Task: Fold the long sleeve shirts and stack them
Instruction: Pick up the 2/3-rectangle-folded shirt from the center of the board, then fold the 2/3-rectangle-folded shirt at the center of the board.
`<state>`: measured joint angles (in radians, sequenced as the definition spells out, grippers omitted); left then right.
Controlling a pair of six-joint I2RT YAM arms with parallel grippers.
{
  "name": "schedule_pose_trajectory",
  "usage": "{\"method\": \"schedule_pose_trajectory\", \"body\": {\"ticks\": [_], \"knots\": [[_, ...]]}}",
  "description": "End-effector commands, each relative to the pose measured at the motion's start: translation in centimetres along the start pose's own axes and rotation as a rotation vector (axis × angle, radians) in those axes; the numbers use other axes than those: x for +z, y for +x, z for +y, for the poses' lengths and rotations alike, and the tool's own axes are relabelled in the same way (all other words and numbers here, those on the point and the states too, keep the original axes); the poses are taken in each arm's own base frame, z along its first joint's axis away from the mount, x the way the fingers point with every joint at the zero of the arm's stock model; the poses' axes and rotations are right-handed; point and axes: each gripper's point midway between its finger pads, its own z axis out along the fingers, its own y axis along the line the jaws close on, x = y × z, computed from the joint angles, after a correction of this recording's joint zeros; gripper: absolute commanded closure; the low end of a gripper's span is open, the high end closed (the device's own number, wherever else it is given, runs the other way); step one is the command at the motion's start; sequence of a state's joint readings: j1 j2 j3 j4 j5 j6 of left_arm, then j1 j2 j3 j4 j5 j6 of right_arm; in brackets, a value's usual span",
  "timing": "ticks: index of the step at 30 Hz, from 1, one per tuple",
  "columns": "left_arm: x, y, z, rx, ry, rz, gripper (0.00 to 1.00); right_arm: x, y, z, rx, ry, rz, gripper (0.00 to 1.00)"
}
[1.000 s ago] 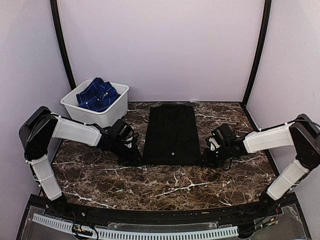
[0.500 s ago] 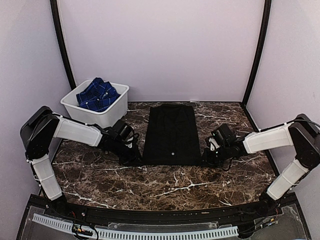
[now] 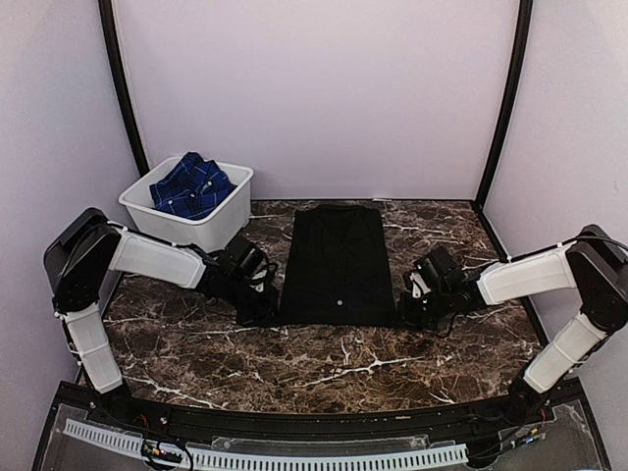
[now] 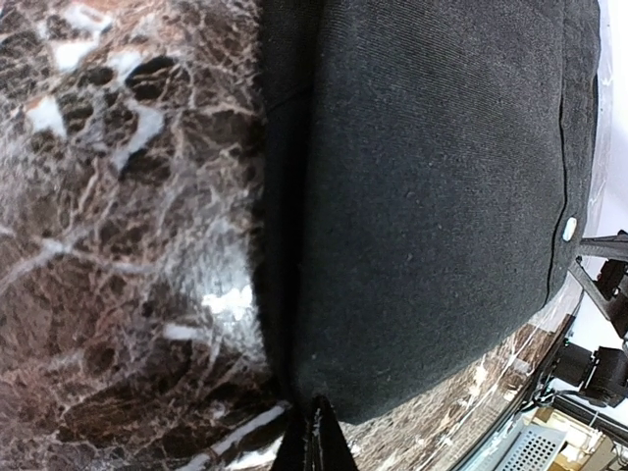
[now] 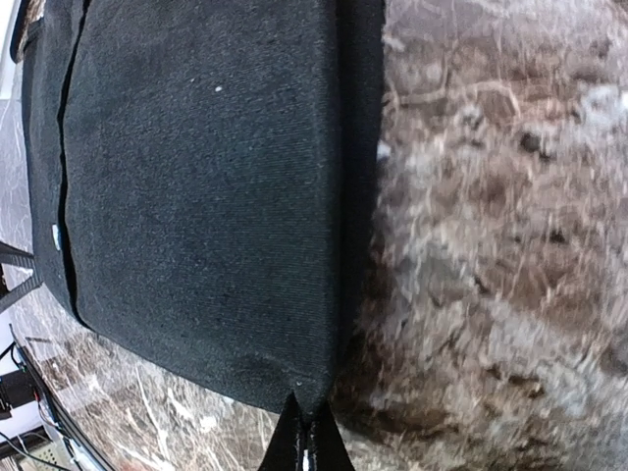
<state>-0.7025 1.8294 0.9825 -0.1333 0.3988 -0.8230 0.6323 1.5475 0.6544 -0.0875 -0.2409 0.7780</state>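
Note:
The black long sleeve shirt [image 3: 337, 263] lies flat on the marble table, folded into a long narrow rectangle, with one white button [image 3: 340, 301] near its front hem. My left gripper [image 3: 269, 313] sits at the shirt's near-left corner. In the left wrist view its jaws [image 4: 316, 437] are pressed together on the edge of the black cloth [image 4: 432, 196]. My right gripper [image 3: 406, 312] is at the near-right corner, where its jaws [image 5: 309, 437] pinch the tip of the cloth [image 5: 196, 196]. The blue checked shirt [image 3: 189, 185] lies crumpled in the tub.
A white plastic tub [image 3: 211, 232] stands at the back left of the table, just behind my left arm. Black frame posts rise at both back corners. Brown marble [image 3: 334, 363] shows in front of the shirt.
Both grippers have closed on the near corners of the black shirt. The arms have hardly shifted and the shirt lies as before.

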Motion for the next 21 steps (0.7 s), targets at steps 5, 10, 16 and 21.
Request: {"method": "schedule_pose_trajectory", "body": {"ticks": [5, 10, 16, 21], "knots": [[-2.9, 3.0, 0.9, 0.052, -0.130, 0.005, 1.00, -2.4, 2.8, 1.2, -0.033, -0.016, -0.016, 1.00], [-5.3, 5.8, 0.1, 0.081, -0.133, -0.008, 1.00, -4.6, 5.0, 2.0, -0.045, -0.021, -0.021, 1.00], [-8.5, 9.1, -2.7, 0.160, -0.104, -0.018, 1.00, -8.2, 6.8, 5.4, -0.081, -0.067, -0.037, 1.00], [-13.6, 7.1, -8.2, 0.235, -0.044, -0.115, 1.00, -13.7, 2.2, 10.9, -0.142, -0.095, -0.174, 1.00]]}}
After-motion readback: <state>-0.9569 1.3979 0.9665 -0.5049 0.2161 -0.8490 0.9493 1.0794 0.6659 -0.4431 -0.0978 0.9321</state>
